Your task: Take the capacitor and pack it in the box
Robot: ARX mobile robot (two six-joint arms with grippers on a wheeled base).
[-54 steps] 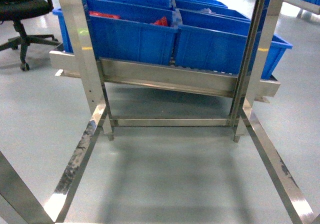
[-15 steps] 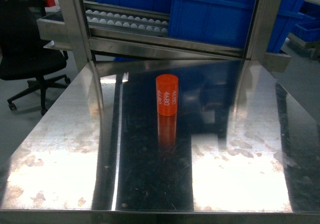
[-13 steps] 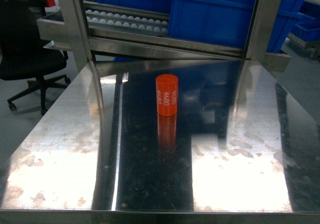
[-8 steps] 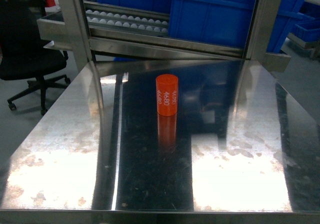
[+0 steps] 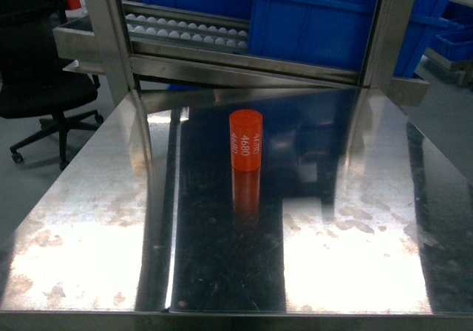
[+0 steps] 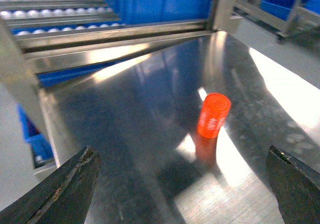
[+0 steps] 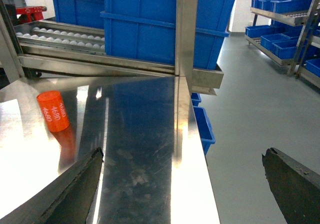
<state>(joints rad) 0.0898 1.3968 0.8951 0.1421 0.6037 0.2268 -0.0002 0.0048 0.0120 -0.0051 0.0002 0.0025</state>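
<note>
Steel worktop [image 5: 96, 220] carries an upright orange capacitor [image 5: 245, 140] below blue crates [image 5: 318, 21]. Left gripper [image 6: 185, 189] and right gripper [image 7: 185, 189] jaws gape, empty.

one orange capacitor [image 5: 246, 140] on one steel table [image 5: 355, 257]. two blue crates [image 5: 318, 21] visible behind it in the head view, more on racks in the right wrist view. one black office chair [image 5: 37, 80]. one roller conveyor rack [image 5: 185, 29].
</note>
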